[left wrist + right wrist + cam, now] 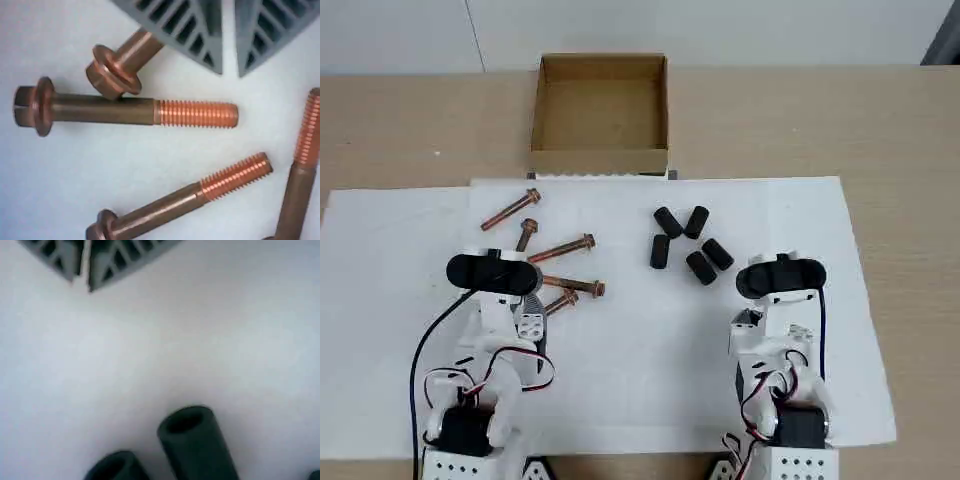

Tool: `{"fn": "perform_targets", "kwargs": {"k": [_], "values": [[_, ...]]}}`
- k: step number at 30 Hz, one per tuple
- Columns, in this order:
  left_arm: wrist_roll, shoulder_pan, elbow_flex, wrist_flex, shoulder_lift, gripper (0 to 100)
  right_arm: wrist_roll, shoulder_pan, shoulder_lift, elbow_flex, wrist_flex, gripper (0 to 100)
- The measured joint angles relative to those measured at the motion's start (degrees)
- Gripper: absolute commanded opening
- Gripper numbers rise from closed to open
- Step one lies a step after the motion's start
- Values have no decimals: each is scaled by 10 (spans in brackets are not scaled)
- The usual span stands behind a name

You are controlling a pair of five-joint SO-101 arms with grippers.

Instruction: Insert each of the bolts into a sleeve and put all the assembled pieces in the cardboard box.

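Several copper bolts [562, 246] lie loose on the left of the white paper, and several black sleeves [700, 267] are clustered right of centre. The cardboard box [603, 152] stands open behind them with nothing in it. My left gripper [230, 72] is shut and holds nothing. It hovers just over the bolts, and one finger hides the shaft of a bolt [117, 67] that leans on another bolt [125, 110]. My right gripper [81, 285] is shut and holds nothing, over bare paper a little short of a sleeve [197, 445].
The white paper [650, 360] covers most of the wooden table [900, 130]. The left arm [492, 272] and the right arm [778, 275] stand at the near edge. Bare paper lies between the two arms.
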Motion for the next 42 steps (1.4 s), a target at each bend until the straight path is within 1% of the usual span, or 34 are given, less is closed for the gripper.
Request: {"fn": "perform_targets", "kwargs": {"k": [17, 22, 27, 33, 37, 42], "values": [[-1, 0, 0, 0, 0, 8, 0, 0, 0, 0, 0, 3], [-25, 0, -7, 1, 0, 8, 0, 0, 0, 0, 0, 3], [-26, 0, -81, 18, 0, 8, 0, 0, 0, 0, 0, 3], [-28, 0, -186, 107, 7, 7, 0, 0, 0, 0, 0, 3], [-48, 0, -263, 120, 72, 6, 0, 0, 0, 0, 0, 3], [-52, 0, -388, 142, 202, 6, 0, 0, 0, 0, 0, 3]]}}
